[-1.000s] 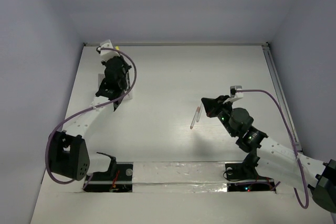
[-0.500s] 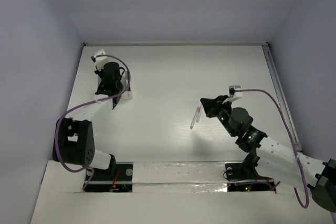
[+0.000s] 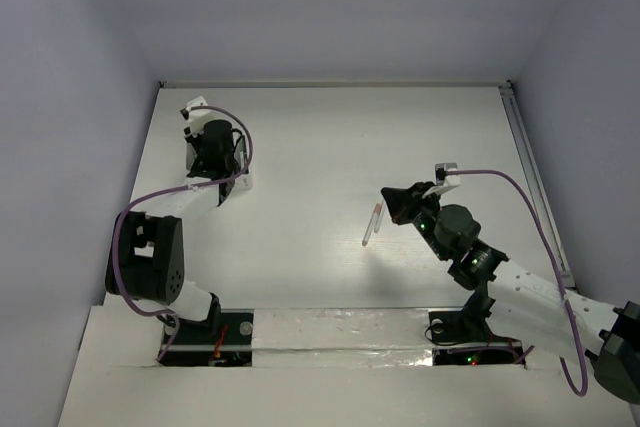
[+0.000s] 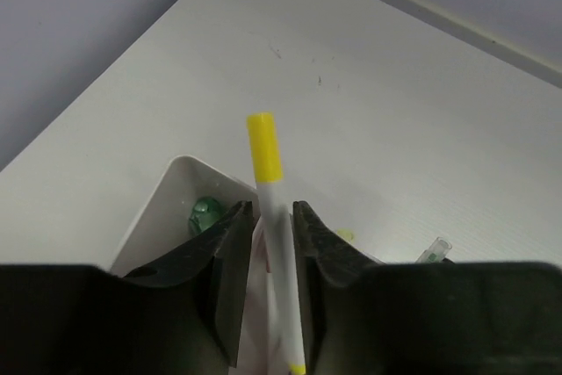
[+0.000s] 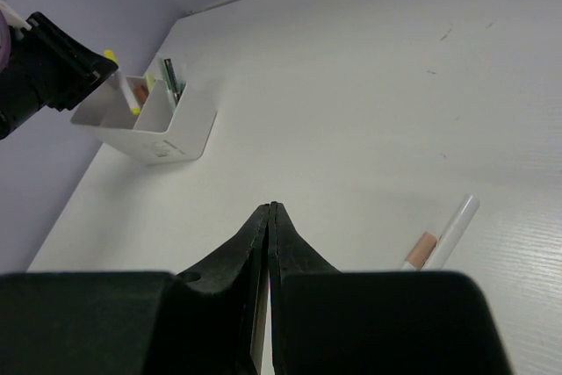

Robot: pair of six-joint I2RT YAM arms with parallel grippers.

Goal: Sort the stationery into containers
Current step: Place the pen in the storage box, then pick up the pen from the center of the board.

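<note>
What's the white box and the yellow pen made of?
The box looks like plastic: smooth white, with thin walls and rounded corners. The pen is probably plastic too: a smooth white barrel with a bright yellow cap. Looks alone can't make it certain.

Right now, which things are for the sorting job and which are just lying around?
For the job:
- yellow-capped marker, pinched in the left gripper's jaws
- white compartment tray under it, with pens inside
- white pen with an orange band, lying on the table near the right gripper

Just there:
- table
- purple cables on the arms
</note>
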